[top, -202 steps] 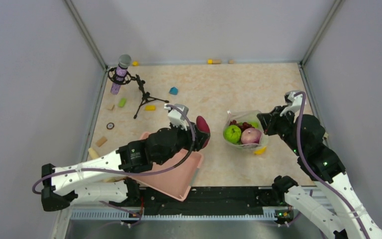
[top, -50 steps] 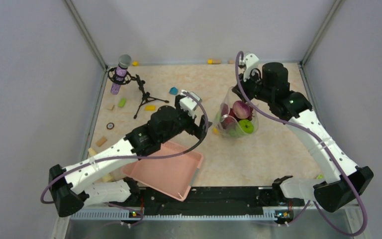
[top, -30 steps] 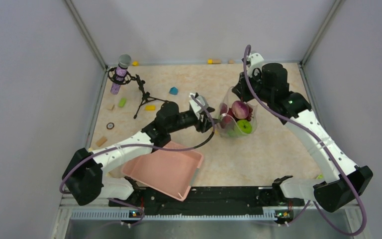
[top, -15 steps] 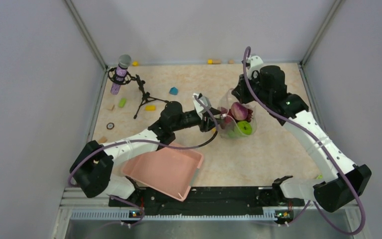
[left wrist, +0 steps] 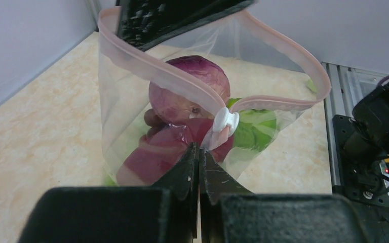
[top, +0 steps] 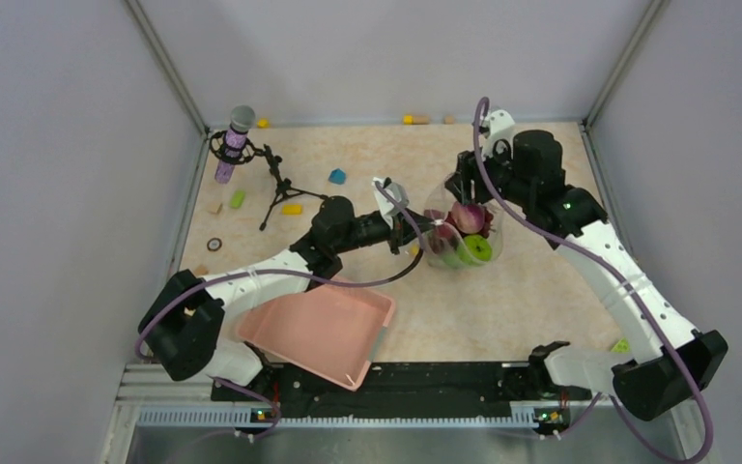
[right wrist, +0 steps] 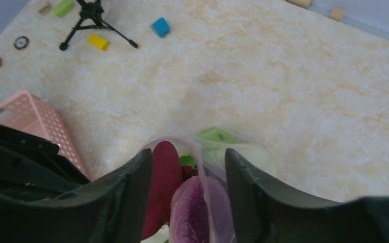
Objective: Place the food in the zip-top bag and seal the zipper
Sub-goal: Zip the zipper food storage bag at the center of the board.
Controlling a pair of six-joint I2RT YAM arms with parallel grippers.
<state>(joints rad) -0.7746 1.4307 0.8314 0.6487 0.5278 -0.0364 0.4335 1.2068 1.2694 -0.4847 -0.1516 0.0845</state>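
The zip-top bag (top: 459,235) stands mid-table with its mouth open. Inside it lie food pieces: a purple onion (top: 467,215), a reddish sweet potato (left wrist: 157,157) and green pieces (top: 478,248). My left gripper (top: 415,224) is shut on the bag's film just under the white slider (left wrist: 225,120) of the pink zipper (left wrist: 167,76). My right gripper (right wrist: 188,154) is open above the mouth. Its fingers (right wrist: 137,187) straddle the zipper strip (right wrist: 202,172) without pinching it, with the onion (right wrist: 197,212) and sweet potato (right wrist: 164,187) below.
A pink basket (top: 319,329) lies tilted near the left arm's base. A microphone on a tripod (top: 237,145) stands at the back left. Small coloured blocks (top: 337,176) are scattered about, and a yellow piece (top: 413,253) lies by the bag.
My left gripper reached the bag's left side and closed on the film under the slider. My right gripper, which had held the rim, has opened.
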